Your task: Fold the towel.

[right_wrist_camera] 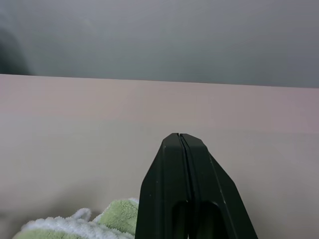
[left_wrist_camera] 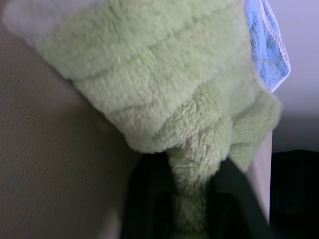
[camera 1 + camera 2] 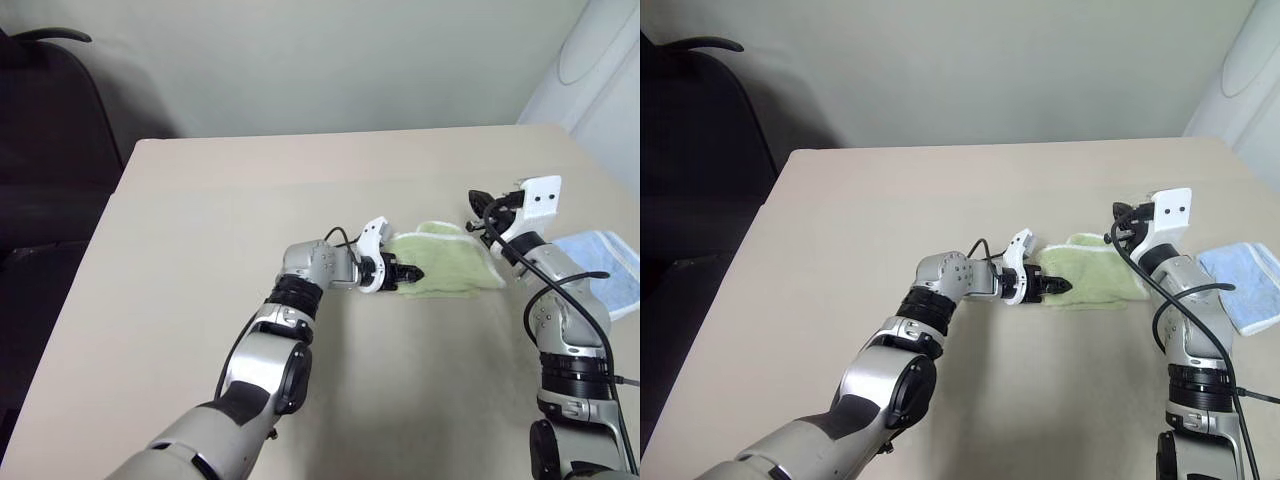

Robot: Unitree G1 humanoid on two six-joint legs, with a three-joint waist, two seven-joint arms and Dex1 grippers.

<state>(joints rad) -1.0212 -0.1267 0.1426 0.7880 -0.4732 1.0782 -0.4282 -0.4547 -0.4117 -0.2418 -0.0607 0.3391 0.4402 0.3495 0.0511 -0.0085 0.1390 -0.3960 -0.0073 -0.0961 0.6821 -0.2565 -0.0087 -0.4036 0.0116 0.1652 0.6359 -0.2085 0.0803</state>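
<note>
Terry towel (image 3: 445,265) lies bunched on the surface between your arms; left gripper (image 3: 405,272) jaws pinch its near edge, right gripper (image 1: 180,142) jaws closed empty above; your thin pinch may slip mid-fold.

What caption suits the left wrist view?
Left gripper pinching a fold of the light green terry-cloth towel on the table.

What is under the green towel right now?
The green towel lies bunched on the beige table, with the left gripper shut on its near edge. A light blue towel lies beside it, apart. Anything beneath its folds is covered.
</note>
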